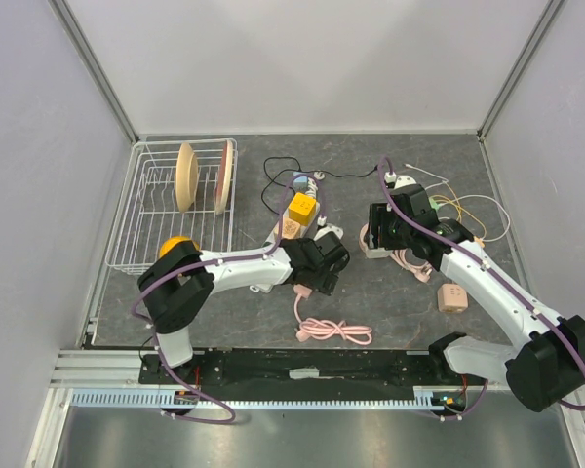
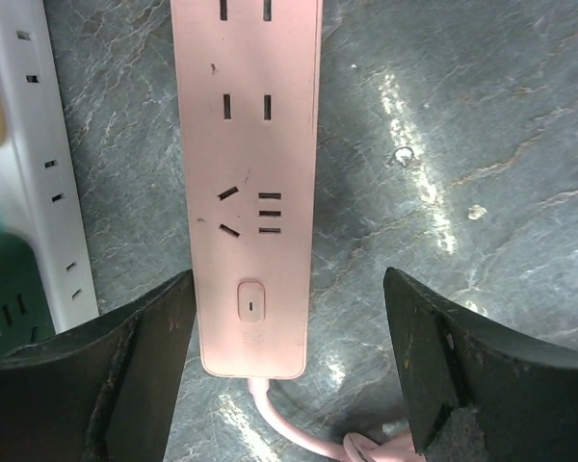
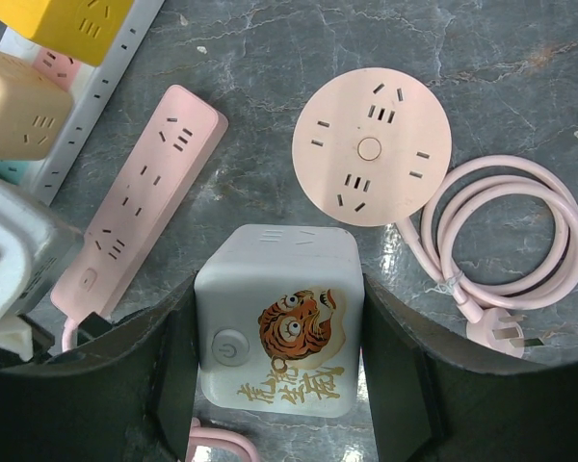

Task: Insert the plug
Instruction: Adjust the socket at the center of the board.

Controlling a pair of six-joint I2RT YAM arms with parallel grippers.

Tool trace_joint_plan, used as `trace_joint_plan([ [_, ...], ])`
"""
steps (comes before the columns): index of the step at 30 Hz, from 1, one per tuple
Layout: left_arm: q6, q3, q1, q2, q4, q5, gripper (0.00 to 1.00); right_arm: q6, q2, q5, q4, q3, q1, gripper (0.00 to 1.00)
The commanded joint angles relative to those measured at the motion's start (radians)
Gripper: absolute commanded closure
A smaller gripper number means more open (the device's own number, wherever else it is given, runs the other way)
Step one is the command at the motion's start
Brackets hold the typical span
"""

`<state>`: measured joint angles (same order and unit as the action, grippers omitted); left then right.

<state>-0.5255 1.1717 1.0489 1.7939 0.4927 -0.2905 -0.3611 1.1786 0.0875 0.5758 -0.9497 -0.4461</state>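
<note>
left claw (image 2: 289, 318) open astride pink strip (image 2: 255, 144) end, likely to steady it | right claw (image 3: 277, 294) clamped on tiger cube socket (image 3: 279, 346), apparently bracing it | pink plug (image 3: 496, 332) loose on table (image 3: 270, 58) beside round socket (image 3: 371, 149), unheld

The table (image 1: 390, 307) has a dark grey, stone-look top with pale veins running through it. Plain pale walls close it in on the left (image 1: 29, 195), far (image 1: 302, 58) and right (image 1: 556, 175). Slim metal posts (image 1: 96, 73) rise at the two far corners. A metal rail (image 1: 97, 366) runs along the near edge. Overhead light leaves soft glare (image 2: 414, 154) on the top.
</note>
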Motion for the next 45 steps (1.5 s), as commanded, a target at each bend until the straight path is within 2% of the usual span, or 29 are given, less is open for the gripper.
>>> trace_joint_plan([
  [1, -0.021, 0.003, -0.020, 0.027, -0.005, -0.019, 0.17, 0.024, -0.030, 0.015, -0.048, -0.012, 0.009, 1.00],
  [5, 0.031, -0.021, -0.039, 0.028, -0.028, 0.005, 0.21, 0.034, -0.039, 0.015, -0.050, -0.009, 0.010, 1.00],
  [8, 0.120, -0.041, -0.046, 0.009, -0.064, 0.039, 0.33, 0.043, -0.048, 0.021, -0.048, -0.011, 0.012, 1.00],
  [13, 0.364, -0.086, -0.073, -0.063, -0.112, 0.082, 0.54, 0.054, -0.065, 0.034, -0.048, -0.011, 0.020, 1.00],
  [18, 0.563, -0.066, -0.133, -0.154, -0.128, 0.158, 0.72, 0.059, -0.089, 0.047, -0.047, -0.015, 0.026, 1.00],
  [22, 0.729, 0.000, -0.159, -0.208, -0.137, 0.235, 0.74, 0.062, -0.122, 0.073, -0.048, -0.020, 0.030, 1.00],
  [23, 0.761, 0.014, -0.165, -0.214, -0.138, 0.258, 0.78, 0.062, -0.128, 0.080, -0.048, -0.024, 0.030, 1.00],
  [27, 1.000, 0.078, -0.182, -0.206, -0.115, 0.352, 0.78, 0.074, -0.158, 0.098, -0.047, -0.034, 0.032, 1.00],
  [30, 1.090, 0.097, -0.182, -0.191, -0.057, 0.408, 0.78, 0.089, -0.186, 0.103, -0.047, -0.035, 0.033, 1.00],
  [31, 1.101, 0.097, -0.181, -0.186, -0.043, 0.471, 0.81, 0.094, -0.192, 0.112, -0.047, -0.035, 0.035, 1.00],
  [35, 1.107, 0.048, -0.167, -0.176, -0.031, 0.614, 0.86, 0.123, -0.208, 0.121, -0.039, -0.024, 0.033, 1.00],
  [38, 1.124, 0.006, -0.124, -0.154, -0.036, 0.646, 0.86, 0.137, -0.206, 0.112, -0.033, -0.020, 0.035, 1.00],
  [45, 1.139, -0.033, -0.032, -0.068, -0.081, 0.637, 0.80, 0.185, -0.177, 0.058, -0.024, -0.024, 0.034, 1.00],
])
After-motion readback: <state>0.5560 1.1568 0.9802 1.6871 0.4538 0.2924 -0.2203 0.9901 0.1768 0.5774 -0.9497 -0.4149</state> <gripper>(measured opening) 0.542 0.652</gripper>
